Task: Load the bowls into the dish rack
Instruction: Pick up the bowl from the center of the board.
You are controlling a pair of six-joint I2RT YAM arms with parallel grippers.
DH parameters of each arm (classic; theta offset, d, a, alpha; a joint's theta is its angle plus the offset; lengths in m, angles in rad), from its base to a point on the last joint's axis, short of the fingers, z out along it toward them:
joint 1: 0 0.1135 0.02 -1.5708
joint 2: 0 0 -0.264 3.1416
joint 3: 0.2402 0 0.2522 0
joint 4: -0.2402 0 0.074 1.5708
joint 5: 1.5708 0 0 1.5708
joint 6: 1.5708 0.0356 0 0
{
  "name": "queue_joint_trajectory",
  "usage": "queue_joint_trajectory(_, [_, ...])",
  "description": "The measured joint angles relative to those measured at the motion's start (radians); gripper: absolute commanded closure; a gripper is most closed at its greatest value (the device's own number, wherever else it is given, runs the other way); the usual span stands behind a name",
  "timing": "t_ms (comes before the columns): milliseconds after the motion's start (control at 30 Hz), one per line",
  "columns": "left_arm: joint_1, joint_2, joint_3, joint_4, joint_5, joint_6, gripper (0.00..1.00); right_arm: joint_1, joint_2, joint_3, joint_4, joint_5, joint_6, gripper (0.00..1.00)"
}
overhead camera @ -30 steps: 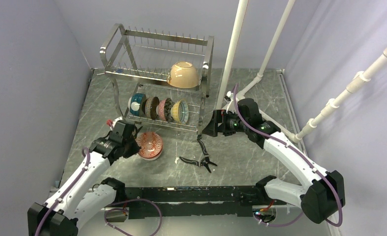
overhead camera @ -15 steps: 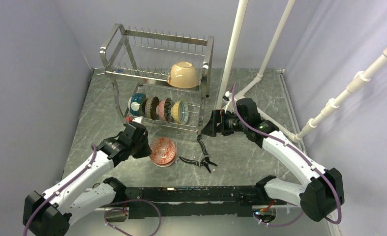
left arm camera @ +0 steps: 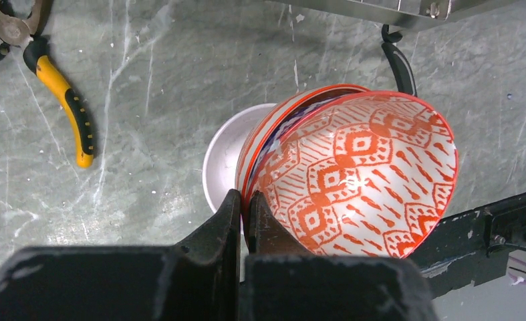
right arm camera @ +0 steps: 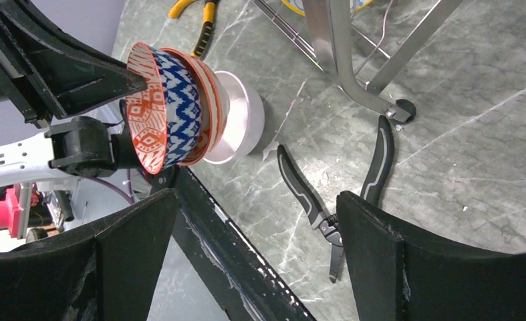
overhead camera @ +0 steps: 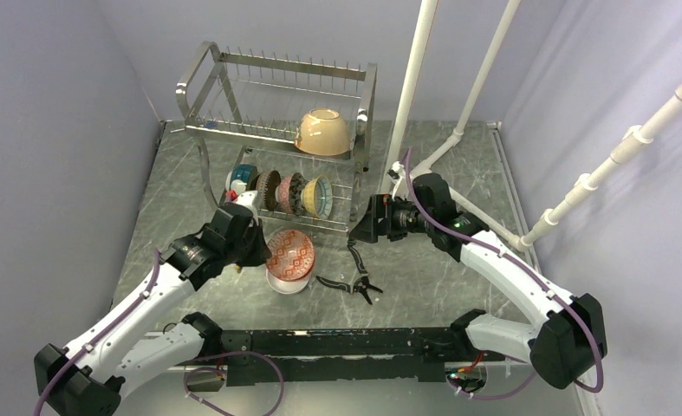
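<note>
Sitting at the back, tall steel wire dish rack point(overhead camera: 372, 104) already has a tan bowl point(overhead camera: 323, 132) on top and a row of patterned bowls point(overhead camera: 287, 192) below. Left gripper point(left arm camera: 244, 200) pinches the rim of a red-patterned bowl point(left arm camera: 360, 174). It's off the rack, mouth tipped toward the near edge, beside a plain white bowl point(left arm camera: 223, 157) on the table point(overhead camera: 172, 191); contact unclear. Only the right wrist view shows its blue-white zigzag outside. Right gripper point(right arm camera: 254, 207) spread wide, holding nothing, black-handled pliers point(right arm camera: 327, 200) below.
</note>
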Motion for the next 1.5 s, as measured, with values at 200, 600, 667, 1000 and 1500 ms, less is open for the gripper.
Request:
queue_joint_trajectory(200, [-0.001, 0.041, 0.002, -0.004, 0.023, 0.022, 0.97, 0.029, 0.004, -0.029, 0.059, -0.011, 0.035, 0.11])
queue_joint_trajectory(600, [-0.016, 0.098, 0.002, -0.004, 0.055, 0.032, 0.98, 0.231, 0.077, -0.152, 0.228, 0.063, 0.150, 0.29])
queue_joint_trajectory(667, [-0.016, 0.098, 0.002, -0.004, 0.060, 0.032, 0.97, 0.256, 0.093, -0.168, 0.264, 0.078, 0.172, 0.30])
queue_joint_trajectory(1000, [-0.034, 0.097, 0.002, -0.005, 0.060, 0.033, 0.97, 0.321, 0.212, -0.171, 0.451, 0.098, 0.273, 0.37])
queue_joint_trajectory(1500, [-0.045, 0.096, 0.004, -0.055, 0.029, 0.035, 0.84, 0.372, 0.354, -0.009, 0.390, 0.168, 0.259, 1.00])
